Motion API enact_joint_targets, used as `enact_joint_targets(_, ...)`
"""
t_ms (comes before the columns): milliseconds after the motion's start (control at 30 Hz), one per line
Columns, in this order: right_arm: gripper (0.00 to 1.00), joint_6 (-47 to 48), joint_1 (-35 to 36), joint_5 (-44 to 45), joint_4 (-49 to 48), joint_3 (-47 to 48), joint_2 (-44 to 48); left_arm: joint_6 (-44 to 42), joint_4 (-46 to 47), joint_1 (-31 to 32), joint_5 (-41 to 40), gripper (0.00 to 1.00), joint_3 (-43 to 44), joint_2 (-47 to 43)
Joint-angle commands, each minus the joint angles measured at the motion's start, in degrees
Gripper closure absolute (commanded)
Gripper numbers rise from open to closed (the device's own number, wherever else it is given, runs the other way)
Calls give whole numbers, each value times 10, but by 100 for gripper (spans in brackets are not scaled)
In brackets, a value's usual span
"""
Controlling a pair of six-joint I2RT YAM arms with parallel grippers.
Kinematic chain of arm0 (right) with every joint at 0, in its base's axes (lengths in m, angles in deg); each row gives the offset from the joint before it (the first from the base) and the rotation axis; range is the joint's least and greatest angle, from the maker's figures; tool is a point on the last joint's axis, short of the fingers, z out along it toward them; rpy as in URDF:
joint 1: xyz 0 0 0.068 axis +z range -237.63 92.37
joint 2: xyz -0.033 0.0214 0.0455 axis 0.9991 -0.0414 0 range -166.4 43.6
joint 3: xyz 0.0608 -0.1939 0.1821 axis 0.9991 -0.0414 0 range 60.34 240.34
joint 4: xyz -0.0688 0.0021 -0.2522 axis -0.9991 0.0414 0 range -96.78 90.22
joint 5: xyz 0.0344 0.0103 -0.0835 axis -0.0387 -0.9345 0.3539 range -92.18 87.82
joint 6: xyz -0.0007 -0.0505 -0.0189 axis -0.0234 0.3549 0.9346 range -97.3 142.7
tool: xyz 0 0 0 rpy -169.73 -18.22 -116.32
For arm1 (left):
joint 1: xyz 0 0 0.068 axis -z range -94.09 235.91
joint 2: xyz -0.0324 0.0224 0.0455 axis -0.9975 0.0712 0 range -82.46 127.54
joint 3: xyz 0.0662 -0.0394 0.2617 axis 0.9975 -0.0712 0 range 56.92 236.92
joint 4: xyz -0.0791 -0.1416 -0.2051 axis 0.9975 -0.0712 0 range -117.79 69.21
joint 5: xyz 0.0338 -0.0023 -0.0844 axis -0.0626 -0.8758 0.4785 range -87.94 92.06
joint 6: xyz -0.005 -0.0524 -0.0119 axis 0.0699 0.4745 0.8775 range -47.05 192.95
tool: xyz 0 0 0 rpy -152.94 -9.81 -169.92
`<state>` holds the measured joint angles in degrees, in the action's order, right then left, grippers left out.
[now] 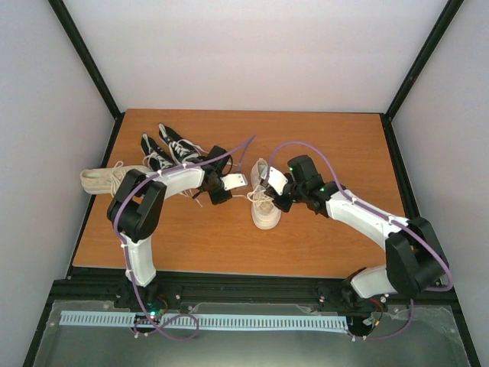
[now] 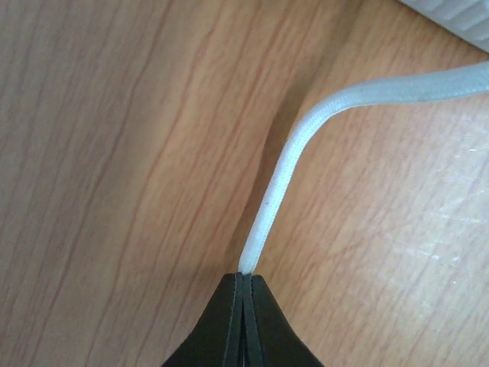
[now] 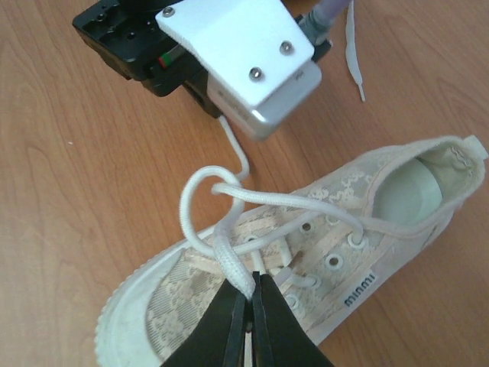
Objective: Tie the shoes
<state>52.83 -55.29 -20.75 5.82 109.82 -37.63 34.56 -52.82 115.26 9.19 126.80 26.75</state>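
Wooden table (image 1: 306,252) first: an orange-brown board, with all four shoes on its middle and far-left parts. Our two arms (image 1: 359,218) reach in from the near edge and meet over the middle. There the left gripper (image 1: 220,186) and right gripper (image 1: 279,193) flank one cream sneaker (image 1: 265,205). This sneaker lies about mid-table, its toe towards the near edge as far as we can tell. We judge that we stand on opposite sides of it so each gripper can draw a lace end away from the other and close a knot.

A second cream sneaker (image 1: 99,180) lies near the left edge. The two black canvas sneakers (image 1: 157,153) sit towards the far-left corner, just beside each other, out of the way of the work.

Up close, the cream sneaker (image 3: 328,252) has a patterned mesh upper, metal eyelets, a ribbed pale toe bumper and a small dark printed mark on its side.

Its lace (image 3: 229,145) is round and off-white. One strand runs from the shoe across the wood to the left gripper (image 3: 229,53). Another forms a loose loop (image 3: 200,199) over the front of the shoe, so the knot is not yet snug.

The right gripper (image 3: 250,289) is closed on the lace at the base of that loop, with no gap showing. The left gripper (image 2: 243,279) is likewise pinched fully together on the lace (image 2: 290,160), which curves up and away to the right.
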Motion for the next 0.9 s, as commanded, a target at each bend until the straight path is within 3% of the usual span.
enact_joint_targets(0,97,-79,-4,-6,92,28,31,46,-7,-9,-1,99,20,-29)
enact_joint_targets(167,97,-163,-31,20,117,23,50,78,-8,-13,-31,99,28,-41)
enact_joint_targets(433,97,-256,-157,24,3,-55,89,121,1,-45,-100,99,47,-56)
enact_joint_targets(867,97,-339,-313,-15,-70,-94,-30,118,34,-93,-314,99,13,-72)
